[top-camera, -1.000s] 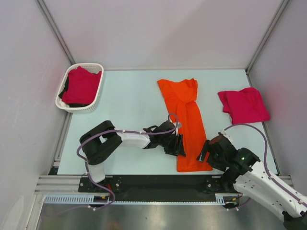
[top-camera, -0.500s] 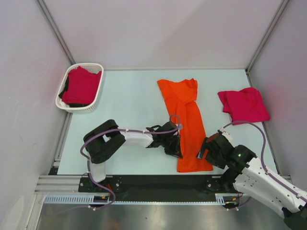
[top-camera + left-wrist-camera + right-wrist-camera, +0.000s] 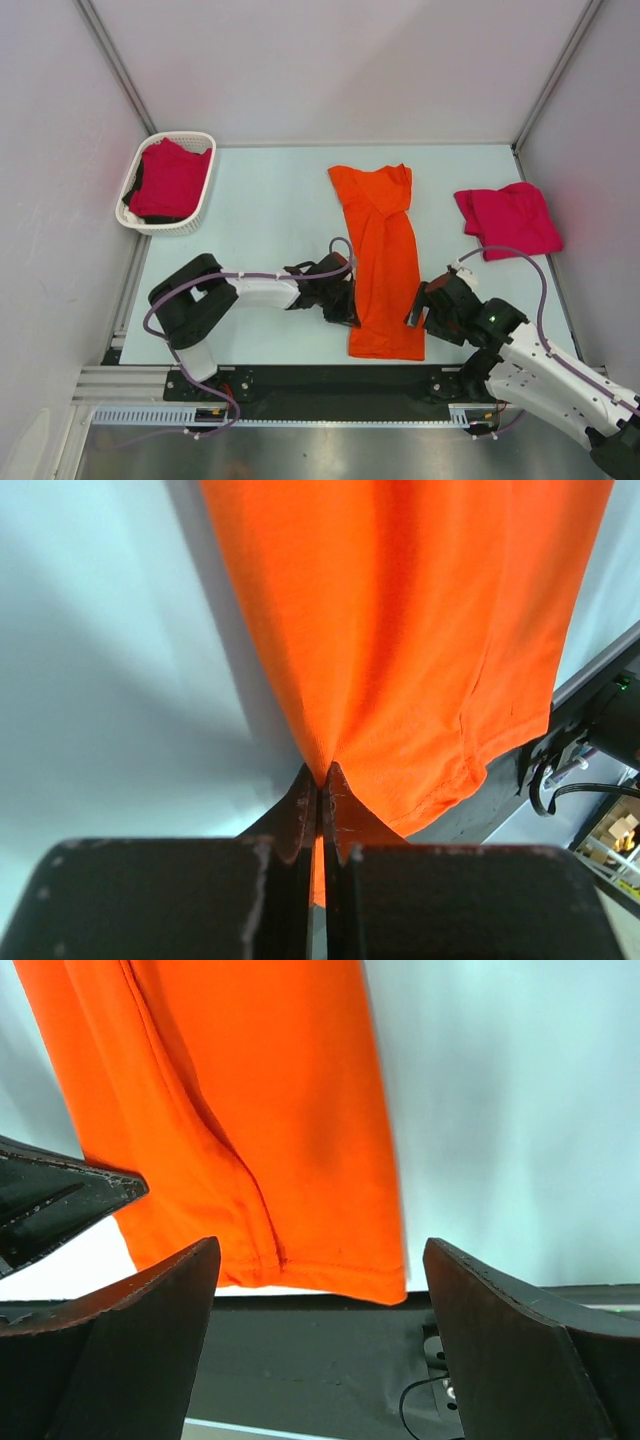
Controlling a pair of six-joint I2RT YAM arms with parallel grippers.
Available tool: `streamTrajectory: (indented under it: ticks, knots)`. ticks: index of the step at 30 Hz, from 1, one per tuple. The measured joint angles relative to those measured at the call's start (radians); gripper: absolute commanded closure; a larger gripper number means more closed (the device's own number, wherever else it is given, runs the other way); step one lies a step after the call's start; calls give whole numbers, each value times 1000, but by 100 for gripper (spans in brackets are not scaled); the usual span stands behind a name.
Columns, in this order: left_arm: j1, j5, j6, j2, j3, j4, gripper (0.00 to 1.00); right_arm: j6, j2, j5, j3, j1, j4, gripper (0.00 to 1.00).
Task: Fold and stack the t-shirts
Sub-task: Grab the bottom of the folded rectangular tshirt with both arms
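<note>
The bright orange t-shirt [image 3: 385,262] lies as a long strip down the middle of the table, its hem at the front edge. My left gripper [image 3: 350,309] is shut on the shirt's left edge near the hem; the wrist view shows orange cloth [image 3: 400,630] pinched between the jaws [image 3: 322,800]. My right gripper [image 3: 420,312] is open beside the shirt's right hem corner, which shows in its wrist view [image 3: 290,1160]; it holds nothing. A crimson-pink t-shirt [image 3: 508,220] lies folded at the right. Another [image 3: 168,180] sits in the basket.
The white lattice basket [image 3: 198,142] stands at the far left corner. The table's black front rail [image 3: 320,385] runs just below the shirt's hem. Booth walls close in both sides and the back.
My left gripper has dragged the orange shirt's lower part to the left, so the strip lies straighter. My right gripper has barely moved, still open.
</note>
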Motion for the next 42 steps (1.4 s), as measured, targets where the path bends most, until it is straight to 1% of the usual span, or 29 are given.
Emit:
streamTrajectory:
  ticks: [11,19,21,22,23,24,25,26,27,28,31,36,42]
  knots:
    - [61,-18,-18,-107,-139,27,100,-25,35,0,0,0,35,11]
    - [90,-68,-55,-244,-291,54,100,-26,61,-10,0,0,66,11]
    - [91,-79,-59,-267,-301,50,99,-26,68,-19,0,0,74,11]
    - [91,-86,-59,-283,-303,43,95,-26,69,-21,-1,0,78,11]
    - [91,-96,-58,-291,-303,32,85,-26,69,-27,-3,0,81,11]
    - [91,-108,-57,-300,-301,17,70,-26,69,-33,-8,0,87,11]
    - [91,-120,-51,-307,-298,-1,37,-26,69,-39,-13,0,92,11]
    - [91,-134,-48,-312,-293,-21,28,-25,69,-49,-21,0,98,11]
    - [91,-143,-44,-320,-281,-40,22,-26,69,-61,-32,0,106,11]
    - [89,-153,-42,-335,-261,-56,13,-25,68,-77,-46,0,116,12]
    - [92,-239,-9,-356,-228,-120,3,-22,66,-129,-98,2,152,12]
    - [92,-327,23,-368,-211,-191,2,-21,71,-212,-160,7,195,13]
    - [92,-365,28,-376,-229,-193,3,-22,82,-270,-166,37,228,14]
